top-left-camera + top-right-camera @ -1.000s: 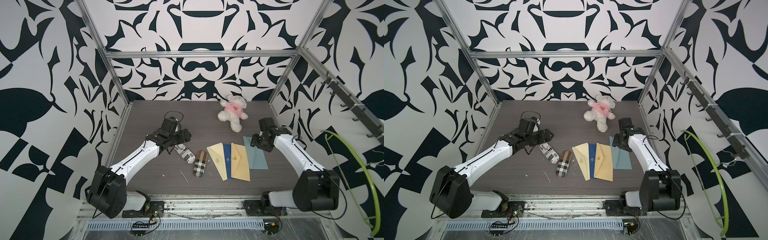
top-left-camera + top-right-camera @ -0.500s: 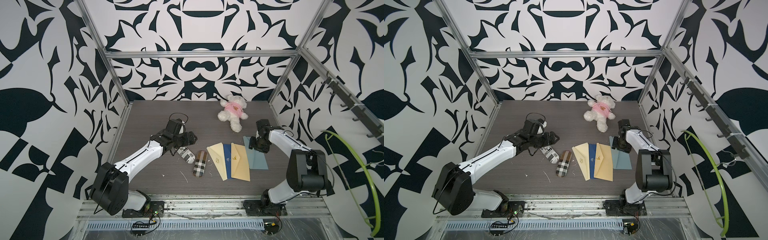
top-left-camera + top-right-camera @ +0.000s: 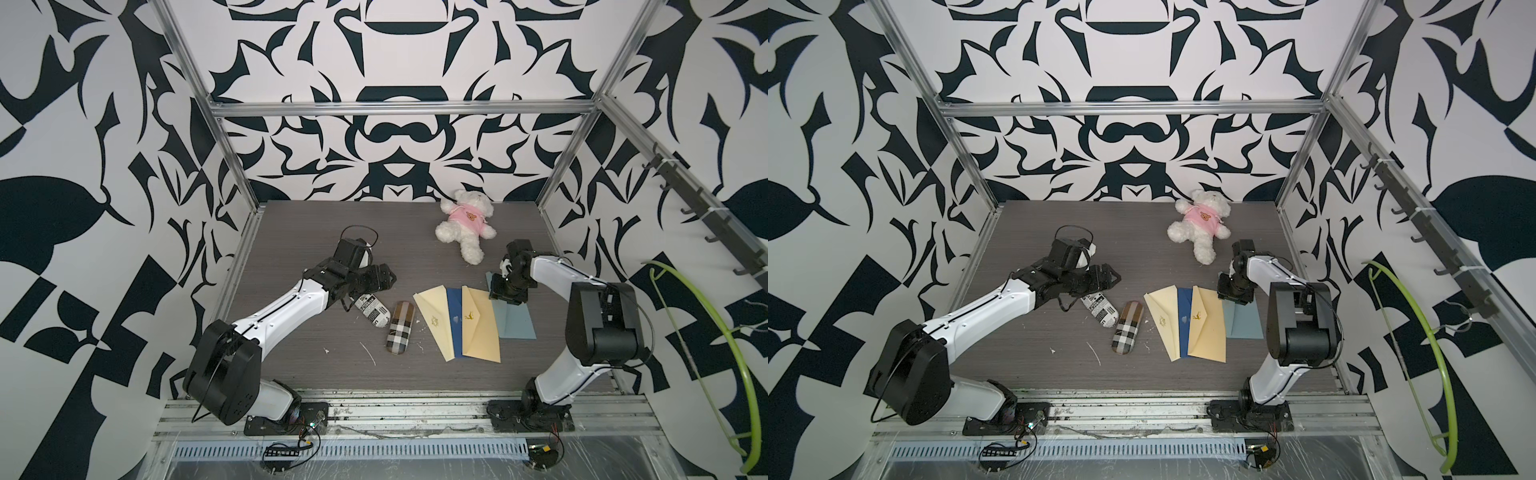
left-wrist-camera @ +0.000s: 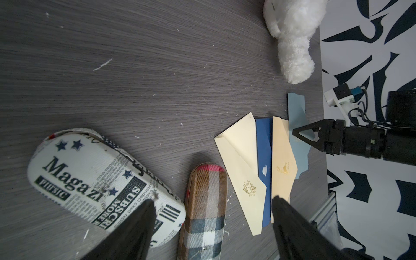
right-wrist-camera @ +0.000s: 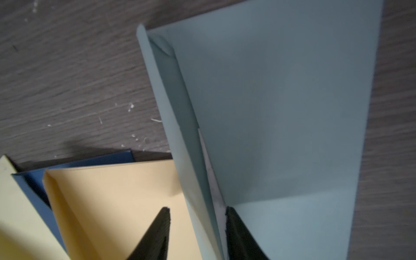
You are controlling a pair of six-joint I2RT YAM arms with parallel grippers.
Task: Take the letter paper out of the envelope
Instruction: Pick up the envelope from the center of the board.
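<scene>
Right pincer (image 5: pixel 197 208) half-spread, straddling blue-grey envelope (image 5: pixel 281 112) flap, left pincer (image 4: pixel 211 199) spread wide

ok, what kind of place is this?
Likely a robot test cell: aluminium frame with patterned wall panels, left arm and right arm on a front rail, props like envelopes and a teddy bear.

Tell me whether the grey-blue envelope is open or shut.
Open: the grey-blue envelope gapes along one lifted edge, and a white paper sliver shows inside the gap.
</scene>
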